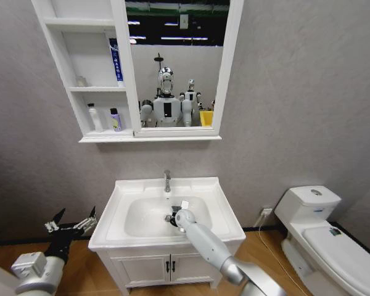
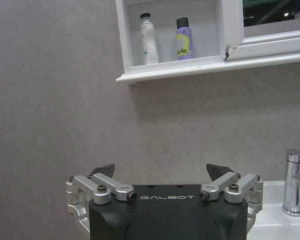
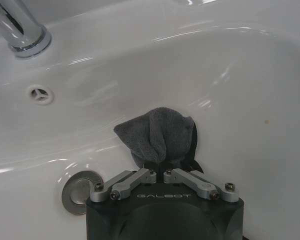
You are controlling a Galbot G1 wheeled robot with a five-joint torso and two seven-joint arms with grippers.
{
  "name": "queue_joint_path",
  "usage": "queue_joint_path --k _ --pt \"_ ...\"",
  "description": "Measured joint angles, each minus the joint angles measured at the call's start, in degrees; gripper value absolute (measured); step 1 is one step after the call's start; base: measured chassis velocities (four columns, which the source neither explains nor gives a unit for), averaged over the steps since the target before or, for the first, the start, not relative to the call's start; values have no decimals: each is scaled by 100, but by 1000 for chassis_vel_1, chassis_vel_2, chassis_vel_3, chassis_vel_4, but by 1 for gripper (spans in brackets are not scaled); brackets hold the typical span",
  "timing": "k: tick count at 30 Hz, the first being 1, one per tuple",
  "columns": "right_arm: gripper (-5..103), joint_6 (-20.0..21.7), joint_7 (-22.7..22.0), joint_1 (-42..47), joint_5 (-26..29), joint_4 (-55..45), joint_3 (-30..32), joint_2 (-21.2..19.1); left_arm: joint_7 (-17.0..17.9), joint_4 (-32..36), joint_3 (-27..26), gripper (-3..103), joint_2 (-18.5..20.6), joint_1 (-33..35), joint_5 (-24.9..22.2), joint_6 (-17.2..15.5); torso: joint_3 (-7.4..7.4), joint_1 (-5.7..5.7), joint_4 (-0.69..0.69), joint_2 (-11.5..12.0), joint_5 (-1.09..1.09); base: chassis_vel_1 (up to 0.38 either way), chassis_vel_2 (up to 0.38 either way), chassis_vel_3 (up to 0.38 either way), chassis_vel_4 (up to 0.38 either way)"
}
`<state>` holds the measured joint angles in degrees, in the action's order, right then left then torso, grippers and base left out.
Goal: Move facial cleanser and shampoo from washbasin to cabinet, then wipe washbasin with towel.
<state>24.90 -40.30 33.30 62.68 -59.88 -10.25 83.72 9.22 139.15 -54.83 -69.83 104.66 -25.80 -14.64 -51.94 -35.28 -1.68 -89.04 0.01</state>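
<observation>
Your right hand (image 3: 162, 172) is down inside the oval bowl of the washbasin (image 1: 225, 213), its fingers pinched together on the dark grey towel (image 3: 157, 134). The cloth bunches out ahead of the fingertips and presses against the white ceramic, so the wiping stage looks to be under way.

What matters for the stroke is how the towel lies: it sits between your hand and the tap (image 3: 17, 25), with the overflow hole (image 3: 39, 93) farther up the bowl wall ahead and the chrome drain (image 3: 80, 190) just beside the hand, off to one side. I'd judge a sweep forward would run up the wall toward the tap, and a sweep sideways would cross the drain.

Both bottles already stand in the lowest compartment of the cabinet (image 1: 86, 139): the white bottle (image 2: 149, 39) and the purple bottle (image 2: 183, 39), close together but apart.

Your left hand (image 2: 160, 172) hangs spread wide and holding nothing, low beside the washbasin's left edge. The right arm is plainly the one placed for wiping.
</observation>
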Motion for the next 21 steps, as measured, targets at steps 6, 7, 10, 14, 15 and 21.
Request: queue_joint_path --k 6,7,10,14,15,21 --pt "2 -17 -226 133 -116 -430 67 -268 0 0 0 100 0 0 0 0 0 0 1 0 -1 0 0 0 0" --pt "2 -17 -226 133 -116 -430 67 -268 0 0 0 100 0 0 0 0 0 0 1 0 -1 0 0 0 0" --pt "2 -51 -412 160 -510 -715 153 -387 0 0 0 100 0 0 0 0 0 0 2 0 0 0 0 0 0" --pt "2 -128 -199 164 -1122 -1023 165 -559 0 0 0 100 0 0 0 0 0 0 1 0 -1 0 0 0 0" --pt "2 -128 -188 155 -1299 -1166 159 -633 0 0 0 100 0 0 0 0 0 0 1 0 -1 0 0 0 0" --pt "2 -339 -83 29 -1948 -1550 211 -833 0 0 0 100 0 0 0 0 0 0 3 0 -1 0 0 0 0"
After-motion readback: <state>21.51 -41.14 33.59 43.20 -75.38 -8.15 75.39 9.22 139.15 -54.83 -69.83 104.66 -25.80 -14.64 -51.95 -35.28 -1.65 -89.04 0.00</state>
